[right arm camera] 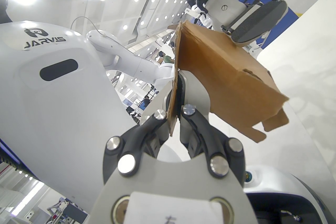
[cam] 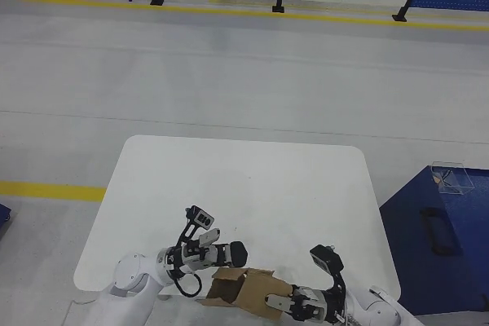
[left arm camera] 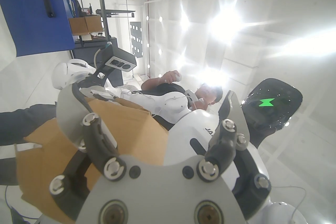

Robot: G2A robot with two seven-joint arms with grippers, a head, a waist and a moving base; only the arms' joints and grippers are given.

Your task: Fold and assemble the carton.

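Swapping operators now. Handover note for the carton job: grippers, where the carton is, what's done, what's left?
Right gripper: shut on one edge panel of the carton.
Left gripper: open, at the carton's other end. One pad is against or just off its face; I cannot tell which.
The carton is brown cardboard, between the two arms at the near edge of the table.
Done: carton gripped, body looks partly opened out.
Left: flaps hang loose and unfolded. They need folding in and the box closing up.
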